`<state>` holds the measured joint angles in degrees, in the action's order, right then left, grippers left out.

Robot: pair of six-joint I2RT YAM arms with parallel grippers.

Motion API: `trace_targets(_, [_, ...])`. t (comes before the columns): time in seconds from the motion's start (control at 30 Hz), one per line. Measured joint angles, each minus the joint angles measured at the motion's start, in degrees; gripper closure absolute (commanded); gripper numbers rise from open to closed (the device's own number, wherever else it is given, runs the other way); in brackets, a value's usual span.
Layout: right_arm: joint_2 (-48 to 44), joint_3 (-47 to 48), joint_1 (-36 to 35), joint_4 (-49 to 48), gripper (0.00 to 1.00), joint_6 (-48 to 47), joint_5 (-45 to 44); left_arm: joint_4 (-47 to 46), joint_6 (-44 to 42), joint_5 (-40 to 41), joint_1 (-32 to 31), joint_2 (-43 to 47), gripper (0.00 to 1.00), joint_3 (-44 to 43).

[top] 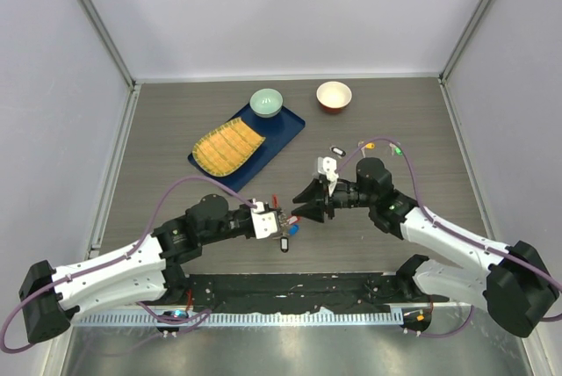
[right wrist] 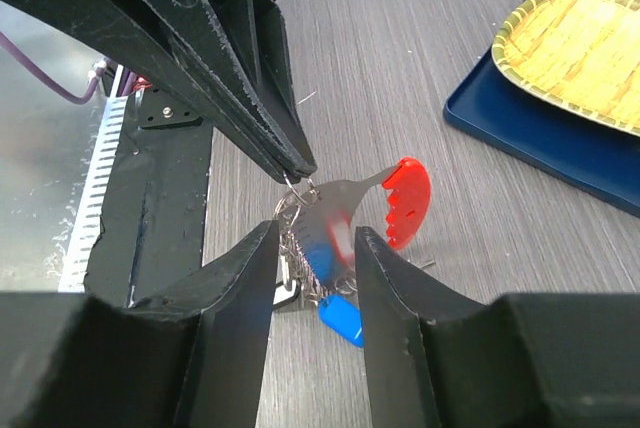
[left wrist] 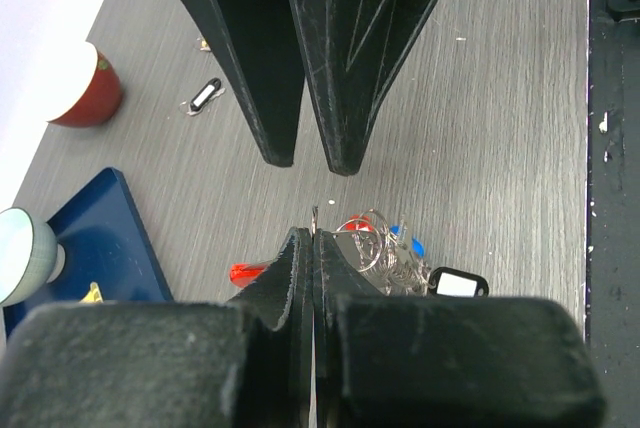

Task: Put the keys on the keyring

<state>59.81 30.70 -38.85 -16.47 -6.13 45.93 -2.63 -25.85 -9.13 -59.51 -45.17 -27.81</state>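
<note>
**Item 1, left gripper** (top: 277, 222): jaws pressed together, pinching the top of the keyring (right wrist: 332, 210) and holding the bunch raised above the table (top: 413, 121), near centre.

**Item 2, keyring:** silver rings, with a red tag (right wrist: 408, 203) sticking out at 3 o'clock and a blue tag (right wrist: 342, 320) hanging at 4 o'clock.

**Item 3, right gripper** (right wrist: 316, 232): jaws parted, both just to the right of the bunch and gripping nothing. Whether a finger brushes the metal cannot be told.

**Item 4, loose keys:** black key (top: 337, 151), yellow key (top: 369, 145) and green key (top: 397, 149) lie on the table at about 1 o'clock from the keyring, well apart from it. None is threaded.

**Item 5, bystanders:** blue tray (top: 285, 126) with yellow plate (top: 228, 148), green bowl (top: 266, 102), red bowl (top: 334, 96).

**Handling note:** the step looks like a steadying grasp. The right jaws would best close on the ring wire itself, not on the dangling tags. The left pinch should stay firm, and the ring's split should be left exposed for the first key.
</note>
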Motion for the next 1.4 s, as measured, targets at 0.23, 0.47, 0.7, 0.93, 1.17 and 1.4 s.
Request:
trace_targets(0.23, [1.7,0.0,-1.7,-0.1,0.63,-2.0,1.4,-0.8,0.5,-1.2,0.0,-0.1,1.00,0.0])
trace_targets(0.47, [2.1,0.0,-2.5,-0.1,0.65,-3.0,1.8,-1.8,1.8,-2.5,0.0,-0.9,1.00,0.0])
trace_targets(0.7, [2.9,0.0,-2.8,-0.3,0.73,-3.2,2.0,-2.6,2.8,-3.6,0.0,-1.6,1.00,0.0])
trace_targets(0.93, [2.9,0.0,-3.0,-0.3,0.96,-3.8,2.2,-3.8,3.4,-4.0,0.0,-1.7,1.00,0.0])
trace_targets(1.17, [2.4,0.1,-3.4,0.8,0.99,-5.1,1.5,-3.8,4.3,-3.3,0.0,-1.8,0.77,0.0])
trace_targets(1.4, [-0.1,3.1,-6.9,10.5,0.99,-10.8,-5.3,-1.2,2.8,-3.3,0.0,-2.8,0.60,-1.8])
